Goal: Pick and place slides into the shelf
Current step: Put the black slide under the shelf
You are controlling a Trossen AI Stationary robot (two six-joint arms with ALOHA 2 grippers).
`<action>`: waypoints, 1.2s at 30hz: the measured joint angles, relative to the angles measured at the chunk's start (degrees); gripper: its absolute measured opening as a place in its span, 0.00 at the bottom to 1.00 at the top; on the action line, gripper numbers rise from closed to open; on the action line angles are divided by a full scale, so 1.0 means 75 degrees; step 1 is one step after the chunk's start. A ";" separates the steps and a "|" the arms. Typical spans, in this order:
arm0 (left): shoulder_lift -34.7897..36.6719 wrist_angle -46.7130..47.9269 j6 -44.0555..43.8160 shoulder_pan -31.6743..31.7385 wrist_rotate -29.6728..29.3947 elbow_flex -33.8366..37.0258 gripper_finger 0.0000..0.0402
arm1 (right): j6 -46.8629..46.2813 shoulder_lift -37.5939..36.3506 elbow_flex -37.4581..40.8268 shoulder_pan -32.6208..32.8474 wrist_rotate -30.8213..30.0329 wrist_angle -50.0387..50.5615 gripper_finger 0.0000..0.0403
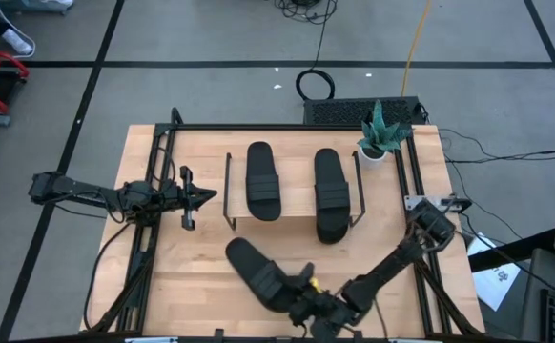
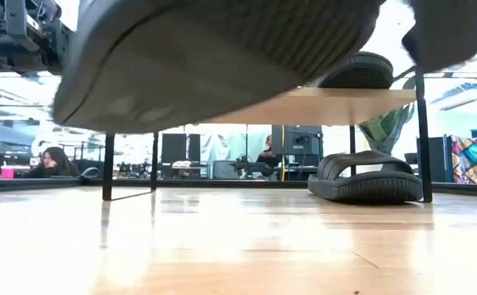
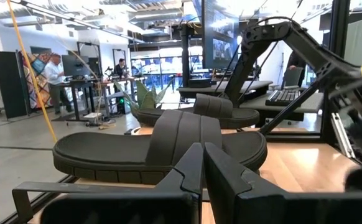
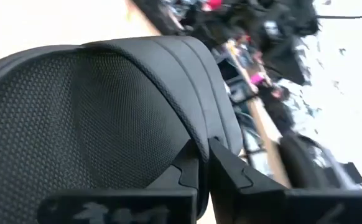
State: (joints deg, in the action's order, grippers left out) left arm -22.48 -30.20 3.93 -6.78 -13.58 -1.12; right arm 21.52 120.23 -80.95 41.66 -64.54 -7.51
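At the tabletop's [image 1: 201,276] near edge, the right gripper [image 1: 306,303] pinches a slide [image 1: 258,272] by its strap, long axis running diagonally away toward the shelf [image 1: 292,221]. Left gripper [image 1: 201,197] waits, fingers together.

Shelf [image 1: 293,215] top is carrying two slides [image 1: 263,180], [image 1: 331,193] w/ a bare strip lying between them. Plant pot [image 1: 380,137] is crowding the shelf's right end. Left gripper [image 1: 201,197] is sitting just off its left frame, blocking that side. Right gripper [image 1: 303,303] w/ a held slide [image 1: 258,273] is filling the front edge. Front-left tabletop [image 1: 177,276] is lying open.
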 joint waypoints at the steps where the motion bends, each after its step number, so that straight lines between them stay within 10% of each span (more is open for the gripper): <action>1: 0.0000 0.0001 0.0002 0.0003 0.0000 0.0002 0.05 | -0.0142 -0.0091 0.0000 0.0090 -0.0223 0.0202 0.01; 23: -0.0002 -0.0003 -0.0157 0.0003 0.0000 0.0002 0.05 | -0.6601 -0.0257 0.0000 0.0205 -0.0610 0.5281 0.00; 36: 0.0000 -0.0003 -0.0164 0.0003 0.0000 0.0002 0.05 | -0.7417 -0.0257 -0.0006 -0.0821 -0.0518 0.5316 0.00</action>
State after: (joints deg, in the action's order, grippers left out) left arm -22.48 -30.22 2.70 -6.76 -13.58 -1.10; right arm -34.11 118.30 -80.99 35.51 -68.42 32.36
